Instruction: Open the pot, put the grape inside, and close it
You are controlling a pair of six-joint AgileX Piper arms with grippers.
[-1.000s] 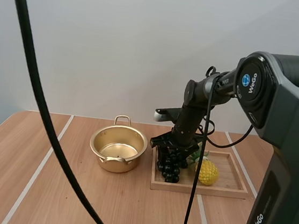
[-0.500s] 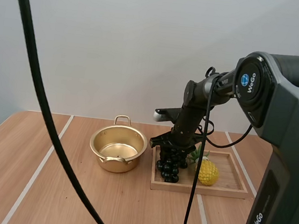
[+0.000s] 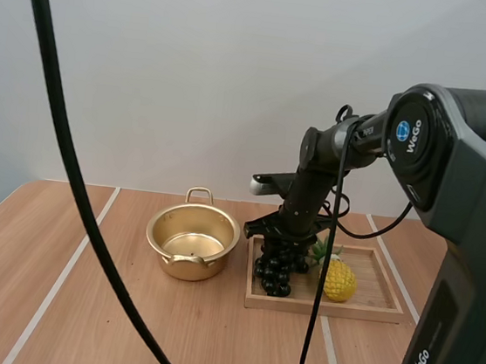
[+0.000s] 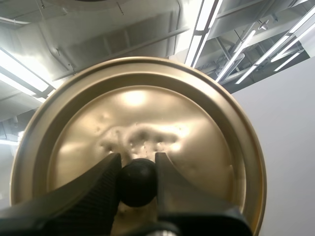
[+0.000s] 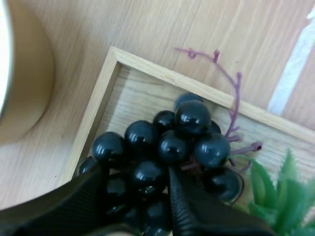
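The bunch of grapes (image 5: 167, 145) lay in the left end of the wooden tray (image 3: 370, 312). Its upper part was between the two black fingers of the right claw (image 3: 282, 236), which was still closing on it, and its purple stem curled free near the tray's rim. Compared with a second before, the claw and the bunch sat at about the same height, so the lift out of the tray had not begun. The lowest grapes had not yet cleared the tray floor.

The pot (image 3: 192, 243) stood open on the worktop (image 3: 104, 324) just beside the tray's left edge, its golden bowl bare inside, in the same place as before. Its lid (image 4: 147, 123) was off and held clear of it by the left claw (image 4: 138, 169), whose fingers gripped the black knob (image 4: 138, 183) at the lid's centre. A toy pineapple (image 3: 338, 280) lay in the tray just right of the grapes, unmoved.

By my judgement the opening step was done and the carrying of the grapes had not yet started. What remained was the grip, the lift, a short move leftward over the pot's rim, the release, then the lid's return.

The only readable writing was "WeGo", in white beside a round blue badge on the right arm's (image 3: 455, 171) big joint and again down its base column.
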